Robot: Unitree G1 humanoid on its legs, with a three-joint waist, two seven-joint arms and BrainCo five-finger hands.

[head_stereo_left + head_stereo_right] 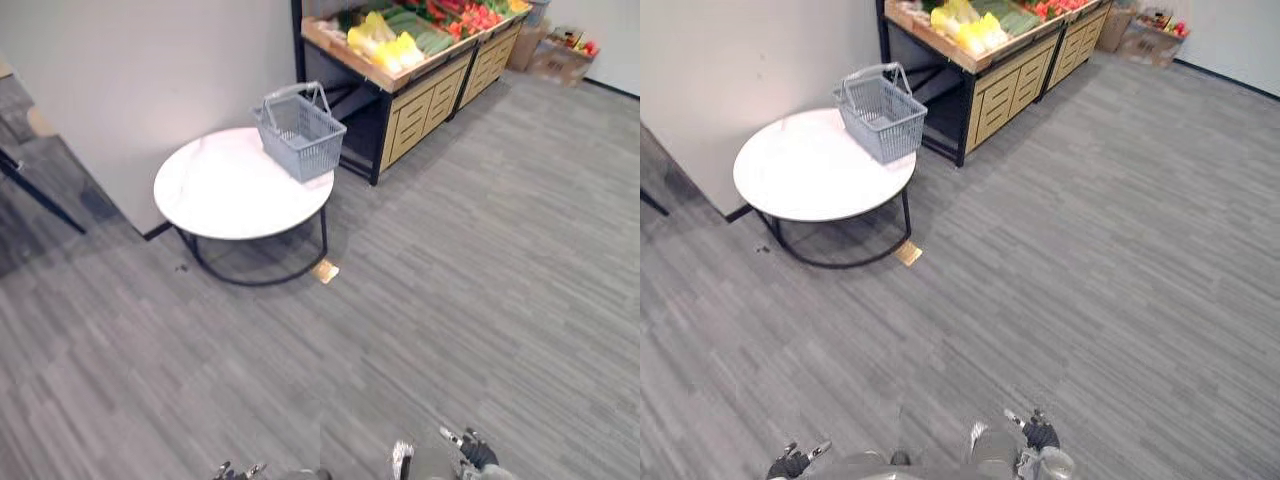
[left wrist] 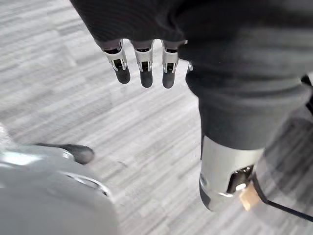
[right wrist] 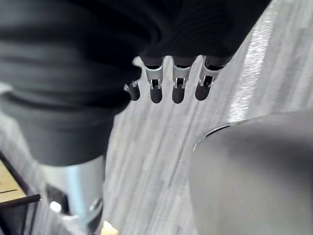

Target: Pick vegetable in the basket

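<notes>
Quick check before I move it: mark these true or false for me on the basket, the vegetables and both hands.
1. The grey basket stands on the round white table. True.
2. A vegetable lies in the basket. False: no vegetable shows inside it.
3. The left hand holds a vegetable. False: its fingers are straight and hold nothing.
4. The vegetables lie on top of the wooden stand beyond the table. True.
5. The right hand is open and holds nothing. True.
</notes>
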